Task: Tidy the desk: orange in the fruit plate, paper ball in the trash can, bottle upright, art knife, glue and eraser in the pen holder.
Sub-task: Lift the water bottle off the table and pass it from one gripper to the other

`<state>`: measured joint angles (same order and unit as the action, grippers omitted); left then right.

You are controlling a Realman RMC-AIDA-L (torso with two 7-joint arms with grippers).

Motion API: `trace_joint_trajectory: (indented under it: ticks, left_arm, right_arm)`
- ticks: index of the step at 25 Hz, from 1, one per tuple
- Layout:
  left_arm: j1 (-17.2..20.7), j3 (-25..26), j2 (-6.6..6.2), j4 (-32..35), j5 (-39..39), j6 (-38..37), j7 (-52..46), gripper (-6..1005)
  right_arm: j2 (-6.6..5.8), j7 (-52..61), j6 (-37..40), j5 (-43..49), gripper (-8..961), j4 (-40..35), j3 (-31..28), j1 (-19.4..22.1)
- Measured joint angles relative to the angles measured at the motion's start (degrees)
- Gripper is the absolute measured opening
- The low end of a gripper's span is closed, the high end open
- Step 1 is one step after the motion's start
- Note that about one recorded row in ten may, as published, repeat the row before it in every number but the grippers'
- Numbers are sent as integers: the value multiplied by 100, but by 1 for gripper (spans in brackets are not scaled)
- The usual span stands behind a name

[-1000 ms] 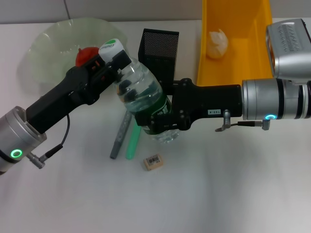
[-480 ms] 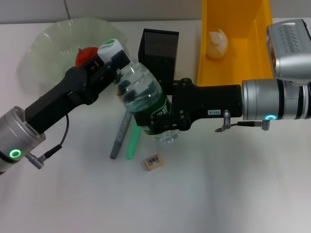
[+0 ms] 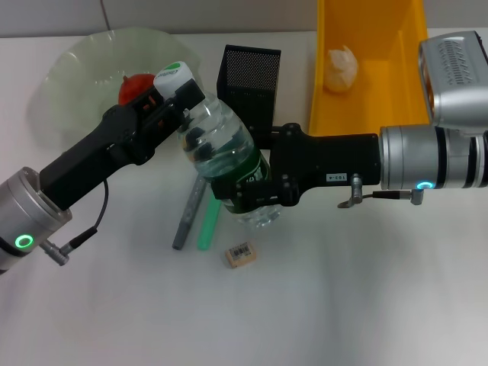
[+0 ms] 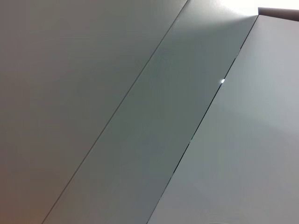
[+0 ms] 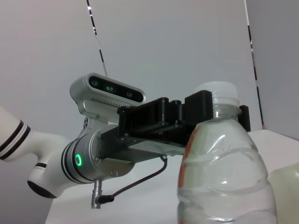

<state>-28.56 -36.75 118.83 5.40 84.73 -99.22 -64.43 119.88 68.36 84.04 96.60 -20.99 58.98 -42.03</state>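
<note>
Spanning the frame, the white worktop [image 3: 366, 305] carries everything. At its far right edge, the trash can [image 3: 396, 91], cut off by the frame, holds the paper ball [image 3: 341, 67]. At far left, the fruit plate [image 3: 76, 69] holds the orange [image 3: 134, 86], half hidden behind the left arm. Between them, the bottle [image 3: 225, 156] leans tilted in front of the pen holder [image 3: 249, 76]. The left pincer [image 3: 177, 95] clamps its neck by the cap, and the right pincer [image 3: 248, 194] grips its labelled lower body. Below lies the eraser [image 3: 240, 254].
</note>
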Motion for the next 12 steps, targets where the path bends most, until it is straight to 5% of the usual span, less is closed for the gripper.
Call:
trace_joint_trajectory:
  ticks: [12]
  left_arm:
    - [0, 42, -13, 69, 1, -29, 1, 472]
  right_arm:
    - [-6, -7, -100, -3, 779, -37, 127, 20]
